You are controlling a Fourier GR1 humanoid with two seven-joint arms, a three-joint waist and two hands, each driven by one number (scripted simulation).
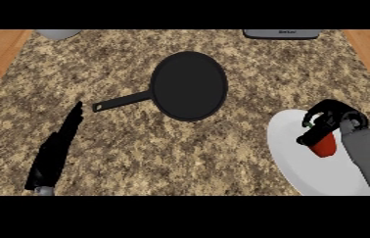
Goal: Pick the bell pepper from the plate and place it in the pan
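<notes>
Fingers of your right hand (329, 118) were curled down over the top of the red bell pepper (325, 145), pinching it from above, so the pepper sat directly under the hand with its lower half showing below the fingertips. It lay over the white plate (289, 149) at the counter's right edge; you could not tell whether it touched the plate or hung just above it. Your left hand (54, 151) rested well apart at the lower left, fingers straight and together. Between the two hands, farther up the speckled counter (145, 149), sat the black pan (189, 85), its handle pointing toward your left hand.
</notes>
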